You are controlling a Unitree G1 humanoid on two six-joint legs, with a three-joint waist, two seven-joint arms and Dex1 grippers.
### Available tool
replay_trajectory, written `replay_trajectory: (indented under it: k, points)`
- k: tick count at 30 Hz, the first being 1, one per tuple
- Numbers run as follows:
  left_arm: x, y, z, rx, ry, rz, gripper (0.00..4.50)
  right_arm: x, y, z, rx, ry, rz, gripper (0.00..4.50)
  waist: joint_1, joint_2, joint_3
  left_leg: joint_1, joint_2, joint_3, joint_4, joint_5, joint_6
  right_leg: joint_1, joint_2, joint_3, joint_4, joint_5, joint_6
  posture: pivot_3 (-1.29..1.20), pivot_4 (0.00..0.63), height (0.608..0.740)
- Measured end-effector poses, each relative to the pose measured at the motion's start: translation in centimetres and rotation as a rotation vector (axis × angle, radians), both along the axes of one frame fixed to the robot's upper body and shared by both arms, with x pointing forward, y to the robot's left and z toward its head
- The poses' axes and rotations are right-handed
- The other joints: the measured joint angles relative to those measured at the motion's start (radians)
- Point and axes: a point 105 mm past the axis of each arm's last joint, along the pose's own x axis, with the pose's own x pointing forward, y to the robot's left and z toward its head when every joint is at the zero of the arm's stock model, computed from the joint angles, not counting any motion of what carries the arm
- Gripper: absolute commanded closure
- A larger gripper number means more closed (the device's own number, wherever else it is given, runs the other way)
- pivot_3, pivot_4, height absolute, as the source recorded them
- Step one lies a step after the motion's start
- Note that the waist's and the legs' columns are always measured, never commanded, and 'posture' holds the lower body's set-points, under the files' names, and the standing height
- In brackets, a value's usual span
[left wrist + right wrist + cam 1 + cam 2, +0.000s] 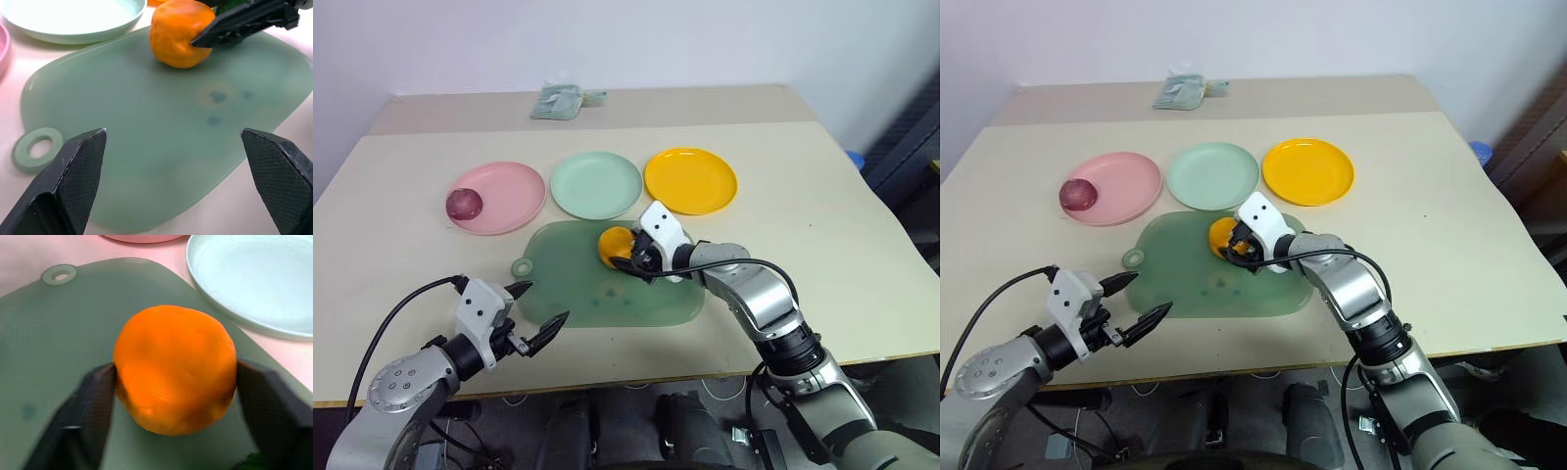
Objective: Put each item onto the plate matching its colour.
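Observation:
The orange ball [176, 367] rests on the translucent green board [587, 294], near its far edge. My right gripper [631, 257] is shut on it, a black finger [93, 401] pressed against each side. A dark green bit [230, 6] shows just behind that gripper; I cannot tell what it is. The maroon ball [464, 203] lies on the pink plate [514, 186] at the left. The mint green plate [597, 184] and the yellow-orange plate [691, 179] hold nothing. My left gripper [543, 304] is open, with nothing between its fingers, at the board's near left corner.
The three plates stand in a row behind the board. The board's ring handle [522, 266] points left. A folded pale green cloth [558, 101] lies at the table's far edge. The table's front edge runs just below my left gripper.

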Motion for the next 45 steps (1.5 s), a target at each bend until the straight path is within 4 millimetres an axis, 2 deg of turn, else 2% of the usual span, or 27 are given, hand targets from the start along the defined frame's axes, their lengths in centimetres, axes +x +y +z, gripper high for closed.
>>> replay_trajectory:
  k: [5,7,10,12,14,16,19,22,26,27,29,32,36,38,40,42,45]
  points:
    - [0.4,-0.1,0.3,-0.004,-0.021,0.01,0.0,0.0,0.1,0.2,0.021,0.005,-0.009,1.74,0.0,0.0,0.0,0.0,0.0,0.0,0.0,0.0,0.0,0.0,0.0,0.0,0.0,0.0,0.0,0.0,0.15,0.74]
    - [0.5,-0.4,0.2,-0.009,-0.022,0.009,0.0,0.2,0.1,1.3,0.055,-0.015,-0.011,1.74,0.0,0.001,0.001,-0.001,0.0,0.0,0.0,0.0,0.0,-0.001,0.0,0.0,0.0,0.0,0.0,0.0,0.15,0.74]
    - [0.7,-1.0,0.3,-0.024,-0.033,0.008,0.0,1.5,-0.4,5.2,0.133,-0.119,-0.068,1.74,0.0,0.002,0.001,-0.001,0.0,0.0,0.0,0.0,0.0,-0.001,0.0,0.0,0.0,0.0,0.0,0.0,0.15,0.74]
    - [0.8,-1.7,0.6,-0.038,-0.048,-0.004,0.0,3.2,-1.9,7.8,0.163,-0.197,-0.17,1.74,0.002,0.002,0.001,-0.001,0.0,0.0,0.0,0.0,0.0,-0.001,0.0,0.0,0.001,0.0,0.0,0.0,0.15,0.74]
    - [1.0,-2.4,0.7,-0.054,-0.055,-0.017,0.0,5.1,-3.8,8.9,0.172,-0.23,-0.285,1.74,0.003,0.002,0.001,-0.001,0.0,0.0,0.0,0.0,0.0,0.0,0.0,0.0,0.0,0.0,0.0,0.0,0.15,0.74]
    - [1.1,-3.3,0.9,-0.076,-0.062,-0.037,0.0,7.2,-6.6,8.2,0.162,-0.205,-0.424,1.74,0.005,0.002,0.001,-0.001,-0.001,0.0,0.0,0.0,0.0,0.0,0.0,0.0,0.0,0.0,0.0,0.0,0.15,0.74]
    - [1.3,-4.4,1.1,-0.103,-0.074,-0.062,0.0,9.0,-9.3,5.3,0.14,-0.121,-0.543,1.74,-0.001,0.003,0.002,-0.001,-0.001,0.001,-0.001,0.0,0.0,-0.001,0.0,0.0,-0.001,0.0,0.0,0.0,0.15,0.74]
    - [1.4,-5.4,1.4,-0.119,-0.086,-0.09,0.0,9.8,-10.0,3.1,0.134,-0.057,-0.575,1.74,-0.013,0.005,0.003,-0.001,-0.001,0.002,-0.002,0.0,0.0,-0.001,0.003,0.0,0.0,0.001,0.001,0.0,0.15,0.74]
    - [1.5,-5.5,1.3,-0.114,-0.087,-0.085,0.0,10.5,-10.2,2.5,0.134,-0.058,-0.584,1.74,-0.024,0.006,0.003,-0.001,-0.001,0.001,-0.002,0.0,0.0,-0.002,0.004,0.0,0.001,0.002,0.003,0.0,0.15,0.74]
    - [1.5,-5.5,1.3,-0.112,-0.088,-0.083,0.0,10.6,-10.3,2.5,0.138,-0.062,-0.586,0.73,-0.025,0.006,0.003,-0.001,-0.001,0.001,-0.002,0.0,0.0,-0.002,0.004,0.0,0.001,0.002,0.003,0.0,0.15,0.74]
    - [1.5,-5.5,1.3,-0.11,-0.086,-0.077,0.0,10.7,-10.3,2.7,0.152,-0.079,-0.583,0.03,-0.025,0.006,0.004,-0.001,0.0,0.002,-0.002,0.0,0.0,-0.002,0.003,0.0,0.001,0.002,0.003,0.0,0.15,0.74]
    - [1.4,-5.4,1.1,-0.11,-0.08,-0.07,0.0,10.7,-10.1,3.5,0.167,-0.125,-0.567,0.03,-0.025,0.006,0.004,-0.001,0.0,0.001,-0.002,0.0,0.0,-0.002,0.003,0.0,0.001,0.002,0.003,0.0,0.15,0.74]
    - [1.4,-5.3,1.1,-0.107,-0.079,-0.069,0.0,10.2,-9.6,6.1,0.176,-0.234,-0.496,0.03,-0.023,0.006,0.004,-0.001,0.0,0.001,-0.002,0.0,0.0,-0.002,0.003,0.0,0.001,0.002,0.004,0.0,0.15,0.74]
    - [1.4,-4.9,1.2,-0.095,-0.083,-0.06,0.0,8.2,-8.8,7.5,0.182,-0.299,-0.344,0.03,-0.017,0.006,0.004,-0.002,0.0,0.0,-0.002,0.0,0.0,-0.002,0.003,0.0,0.001,0.002,0.004,0.0,0.15,0.74]
    - [1.6,-4.2,1.3,-0.072,-0.09,-0.042,0.0,5.8,-7.6,7.9,0.182,-0.32,-0.182,0.03,-0.016,0.006,0.004,-0.002,0.001,0.0,-0.002,0.0,0.001,-0.002,0.003,0.0,0.0,0.002,0.004,0.0,0.15,0.74]
    - [1.6,-3.7,1.5,-0.061,-0.095,-0.039,0.0,2.7,-6.5,6.8,0.135,-0.291,-0.004,0.03,-0.015,0.006,0.004,-0.001,0.001,0.0,-0.002,0.0,0.001,-0.001,0.003,0.0,0.0,0.002,0.004,0.0,0.15,0.74]
    - [1.3,-3.2,1.2,-0.044,-0.077,-0.051,0.0,-0.5,-5.8,3.8,0.074,-0.185,0.135,0.03,-0.014,0.006,0.004,-0.001,0.001,0.0,-0.001,0.0,0.001,0.0,0.002,0.0,0.0,0.0,0.001,0.0,0.15,0.74]
